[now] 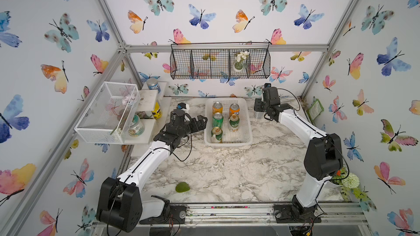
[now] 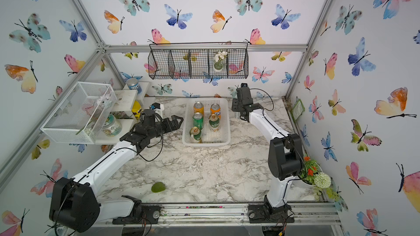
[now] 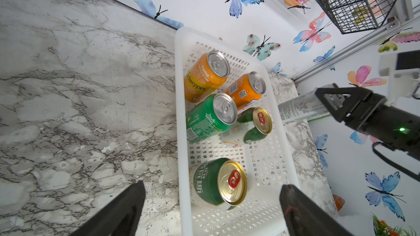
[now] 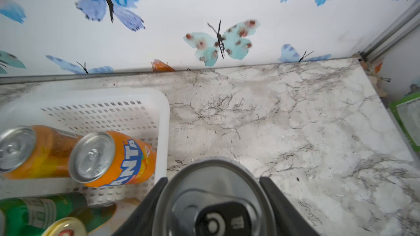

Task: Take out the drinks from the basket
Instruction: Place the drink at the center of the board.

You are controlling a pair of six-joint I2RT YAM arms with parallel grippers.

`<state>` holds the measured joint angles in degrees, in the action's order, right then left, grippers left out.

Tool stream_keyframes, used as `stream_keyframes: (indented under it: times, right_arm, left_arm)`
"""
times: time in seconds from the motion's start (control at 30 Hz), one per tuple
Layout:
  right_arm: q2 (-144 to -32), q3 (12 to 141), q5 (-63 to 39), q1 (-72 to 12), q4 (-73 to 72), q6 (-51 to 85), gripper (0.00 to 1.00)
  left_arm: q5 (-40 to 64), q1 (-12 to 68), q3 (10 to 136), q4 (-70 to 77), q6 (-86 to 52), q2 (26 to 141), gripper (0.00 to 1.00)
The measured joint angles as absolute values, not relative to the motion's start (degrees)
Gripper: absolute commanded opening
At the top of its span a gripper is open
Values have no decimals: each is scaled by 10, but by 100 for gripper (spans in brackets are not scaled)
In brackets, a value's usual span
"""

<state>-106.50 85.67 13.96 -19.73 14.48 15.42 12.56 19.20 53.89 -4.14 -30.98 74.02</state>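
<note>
The white perforated basket (image 1: 228, 143) (image 2: 205, 143) stands at the back middle of the marble table. In it stand two orange cans (image 1: 217, 107) (image 1: 234, 109) and a bright green can (image 1: 217, 120). Two green-and-white cans with gold tops (image 1: 234, 122) (image 3: 218, 182) are also inside. My left gripper (image 1: 203, 121) (image 3: 212, 192) hangs open just left of the basket, with nothing between its fingers. My right gripper (image 1: 258, 110) (image 4: 212, 185) is shut on the slim silver-white can (image 3: 297, 107) (image 4: 213, 200). That can is upright just outside the basket's right wall; I cannot tell whether it touches the table.
A white mesh box (image 1: 106, 112) and shelves with a blue-labelled jar (image 1: 154, 85) and a yellow bottle (image 1: 156, 110) stand at the back left. A black wire basket (image 1: 220, 63) hangs on the back wall. A green lump (image 1: 182, 187) lies near the front. Potted flowers (image 1: 347, 179) sit front right.
</note>
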Motion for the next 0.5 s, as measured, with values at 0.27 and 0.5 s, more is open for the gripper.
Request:
stream_keyframes:
  times: [0.27, 0.5]
  right_arm:
    - [-1085, 811, 130, -199, 119, 171, 2]
    - [-1085, 803, 120, -199, 93, 185, 41]
  left_arm:
    - [126, 192, 539, -41, -310, 740, 99]
    - [126, 192, 539, -41, -310, 744, 99]
